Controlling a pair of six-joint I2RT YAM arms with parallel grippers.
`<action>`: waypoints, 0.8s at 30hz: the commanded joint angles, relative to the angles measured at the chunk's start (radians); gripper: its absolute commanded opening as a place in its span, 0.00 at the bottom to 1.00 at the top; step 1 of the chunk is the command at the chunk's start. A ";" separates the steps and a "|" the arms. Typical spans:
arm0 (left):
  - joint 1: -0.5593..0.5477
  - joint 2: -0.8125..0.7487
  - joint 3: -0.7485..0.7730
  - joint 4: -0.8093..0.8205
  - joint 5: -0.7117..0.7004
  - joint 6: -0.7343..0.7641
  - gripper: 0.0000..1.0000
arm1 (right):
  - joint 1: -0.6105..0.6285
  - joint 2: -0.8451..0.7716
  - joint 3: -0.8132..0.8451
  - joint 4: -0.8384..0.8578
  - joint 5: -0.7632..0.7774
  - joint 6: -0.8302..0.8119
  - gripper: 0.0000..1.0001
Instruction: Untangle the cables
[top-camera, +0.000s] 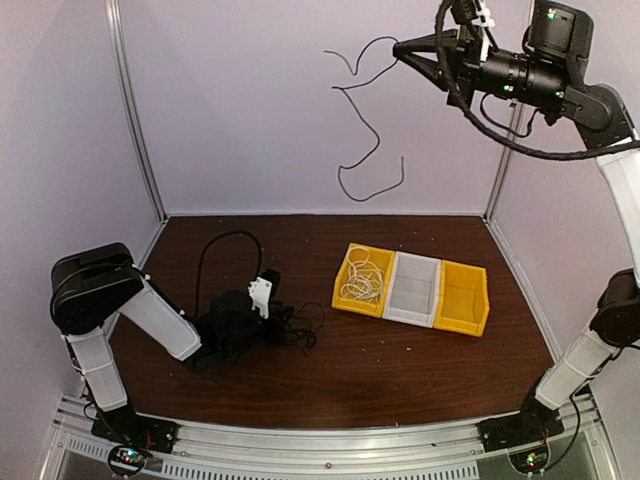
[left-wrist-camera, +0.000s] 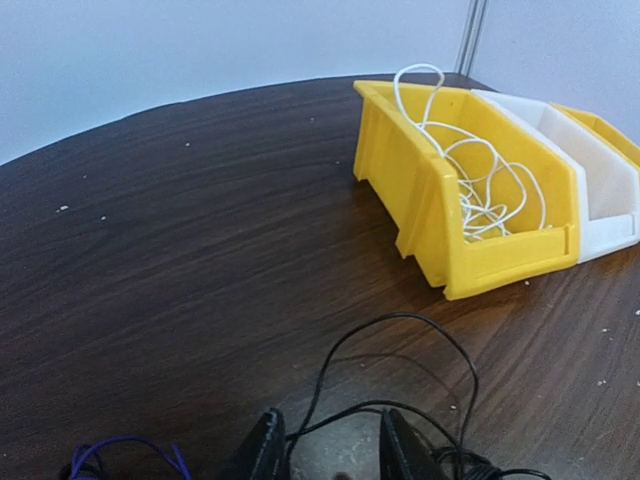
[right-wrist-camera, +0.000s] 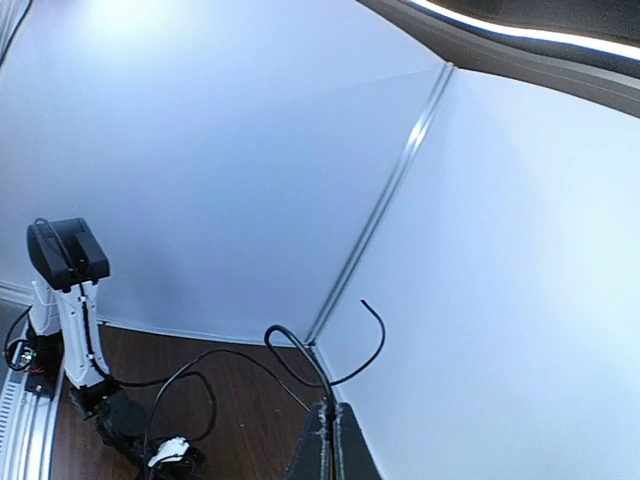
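— Where are the cables?

— My right claw (top-camera: 398, 47) is clenched on a black cable (top-camera: 365, 130), dangling high above the yellow bin (top-camera: 362, 280). That bin holds the white cable (top-camera: 366, 282). My left claw (left-wrist-camera: 328, 452), half-spread around a dark clump (top-camera: 290, 330), rests on the counter (top-camera: 400, 360) left of the bin.

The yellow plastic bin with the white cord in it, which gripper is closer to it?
Left. The left gripper is low at the table, just left of the yellow bin; the right gripper is raised high above, holding a thin black cable.
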 joint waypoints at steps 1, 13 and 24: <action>0.091 -0.026 -0.011 -0.077 -0.057 -0.076 0.34 | -0.102 -0.054 0.022 0.012 0.010 0.007 0.00; 0.129 -0.250 -0.036 -0.231 0.068 -0.066 0.57 | -0.189 -0.199 -0.327 0.060 0.112 -0.020 0.00; 0.109 -0.575 0.021 -0.503 0.084 -0.033 0.63 | -0.331 -0.269 -0.715 0.221 0.067 0.038 0.00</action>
